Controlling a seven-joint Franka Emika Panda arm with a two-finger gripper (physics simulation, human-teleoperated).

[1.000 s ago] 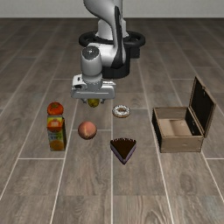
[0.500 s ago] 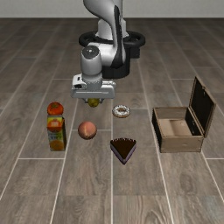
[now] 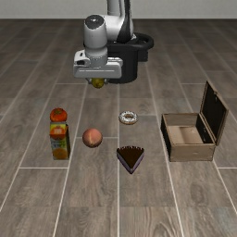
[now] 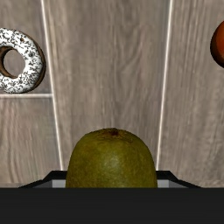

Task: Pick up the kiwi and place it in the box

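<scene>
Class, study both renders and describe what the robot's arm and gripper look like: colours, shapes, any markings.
The arm is made of glossy white rounded segments with dark joints, on a round black base. The wrist is a grey cylinder ending in a wide, pale grey boxy hand. The gripper has two short dark fingers. No cables or markings are visible.

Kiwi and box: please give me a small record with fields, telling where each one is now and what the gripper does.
kiwi: held in the air between the two fingers
gripper: shut on the kiwi
box: open, at the exterior view's right; the kiwi is not in it
donut: lying flat, on the exterior view's left of the box, apart from it
task state: kiwi picked up, placing not yet done
</scene>
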